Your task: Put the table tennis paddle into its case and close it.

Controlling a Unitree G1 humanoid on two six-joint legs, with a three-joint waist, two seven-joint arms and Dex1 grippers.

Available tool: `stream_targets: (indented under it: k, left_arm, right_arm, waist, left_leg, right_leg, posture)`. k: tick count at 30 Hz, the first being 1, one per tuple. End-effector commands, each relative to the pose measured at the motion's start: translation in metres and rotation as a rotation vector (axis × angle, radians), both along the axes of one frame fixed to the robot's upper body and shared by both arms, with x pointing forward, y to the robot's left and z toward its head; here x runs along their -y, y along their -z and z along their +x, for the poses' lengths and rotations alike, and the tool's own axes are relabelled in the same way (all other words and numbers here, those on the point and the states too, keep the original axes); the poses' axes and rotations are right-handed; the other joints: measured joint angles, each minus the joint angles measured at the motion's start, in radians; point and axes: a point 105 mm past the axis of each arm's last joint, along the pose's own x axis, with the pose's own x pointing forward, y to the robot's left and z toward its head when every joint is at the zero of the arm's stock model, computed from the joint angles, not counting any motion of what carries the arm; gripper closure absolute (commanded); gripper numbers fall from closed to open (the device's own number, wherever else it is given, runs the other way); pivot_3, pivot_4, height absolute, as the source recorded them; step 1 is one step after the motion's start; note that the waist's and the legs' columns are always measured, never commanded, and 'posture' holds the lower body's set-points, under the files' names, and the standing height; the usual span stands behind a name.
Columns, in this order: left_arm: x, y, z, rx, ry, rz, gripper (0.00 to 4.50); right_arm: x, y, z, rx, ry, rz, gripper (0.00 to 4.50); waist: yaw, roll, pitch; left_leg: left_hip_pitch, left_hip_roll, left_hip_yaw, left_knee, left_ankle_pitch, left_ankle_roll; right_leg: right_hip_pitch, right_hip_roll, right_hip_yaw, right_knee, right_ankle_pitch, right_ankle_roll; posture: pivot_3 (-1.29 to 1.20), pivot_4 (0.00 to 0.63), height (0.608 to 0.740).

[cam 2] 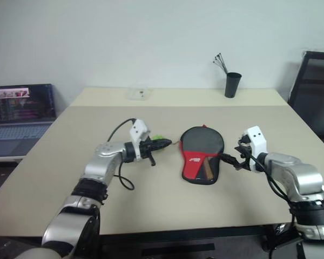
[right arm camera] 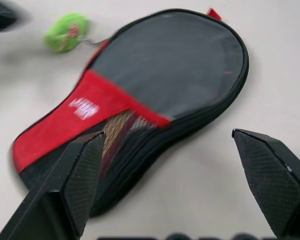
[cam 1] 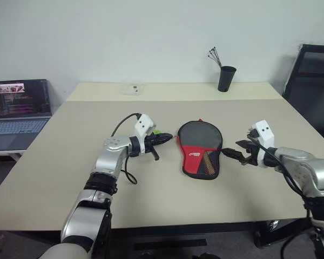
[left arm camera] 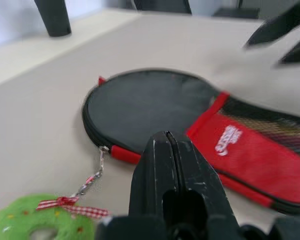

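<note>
From the head views, the case (cam 1: 200,149) lies flat near the middle of the bench (cam 1: 54,162), its round end toward the far black cup (cam 1: 226,79). The left claw (cam 1: 163,139) hangs just beside the case's round end, the right claw (cam 1: 233,151) just beside its opposite edge, near the narrow end. A laptop (cam 1: 18,110) sits well apart from the case, off the bench.

The left wrist view adds detail: the left claw's fingers (left arm camera: 172,170) are pressed together, holding nothing, and a green felt charm (left arm camera: 25,222) on a small chain hangs from the case's zip.

In the right wrist view the right claw's fingers (right arm camera: 80,175) stand wide apart, empty, facing the case's side; light wood shows behind the mesh pocket.
</note>
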Motion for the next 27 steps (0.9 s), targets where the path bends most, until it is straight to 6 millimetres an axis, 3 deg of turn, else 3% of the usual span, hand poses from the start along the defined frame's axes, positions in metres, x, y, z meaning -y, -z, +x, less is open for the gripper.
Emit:
stream_targets:
  k: [1, 6, 19, 22, 27]
  left_arm:
    - [-0.008, -0.035, -0.015, 0.084, 0.01, -0.051, 4.5]
    - [-0.017, -0.043, -0.029, 0.09, 0.004, -0.03, 4.5]
    - [-0.011, -0.049, -0.028, 0.102, -0.001, -0.016, 4.5]
    - [-0.01, -0.05, -0.028, 0.103, 0.001, -0.014, 4.5]
    - [-0.011, -0.047, -0.028, 0.097, -0.002, -0.005, 4.5]
  right_arm:
    - [0.001, -0.001, 0.013, 0.022, 0.051, 0.003, 0.03]
    - [-0.007, 0.022, 0.022, -0.025, 0.059, -0.007, 0.03]
    - [-0.03, 0.053, 0.028, -0.099, -0.002, -0.055, 0.03]
    - [-0.035, 0.059, 0.025, -0.123, -0.036, -0.083, 0.6]
    - [-0.042, 0.066, 0.023, -0.155, -0.065, -0.096, 2.27]
  waist:
    - [0.003, 0.0, 0.0]
    - [0.001, 0.0, 0.0]
    - [-0.009, 0.0, 0.0]
    - [-0.009, 0.0, -0.001]
    - [-0.009, 0.0, -0.001]
  left_leg:
    - [0.0, 0.0, 0.0, 0.0, 0.0, 0.0]
    - [0.0, 0.0, 0.0, 0.001, 0.0, 0.0]
    - [0.002, 0.0, 0.0, 0.003, 0.0, 0.0]
    - [0.004, 0.0, 0.001, 0.003, 0.0, 0.0]
    - [0.005, 0.001, 0.001, 0.003, 0.0, 0.0]
  right_leg:
    - [0.0, 0.0, -0.001, 0.0, 0.0, 0.0]
    - [0.001, -0.002, 0.001, 0.0, 0.001, 0.001]
    - [0.001, 0.002, 0.004, 0.001, 0.003, 0.002]
    - [0.002, 0.003, 0.006, 0.001, 0.004, 0.001]
    - [0.002, 0.003, 0.006, 0.001, 0.004, 0.001]
  posture:
    - [0.0, 0.15, 0.74]
    - [0.0, 0.15, 0.74]
    - [0.0, 0.15, 0.74]
    - [0.0, 0.15, 0.74]
    - [0.0, 0.15, 0.74]
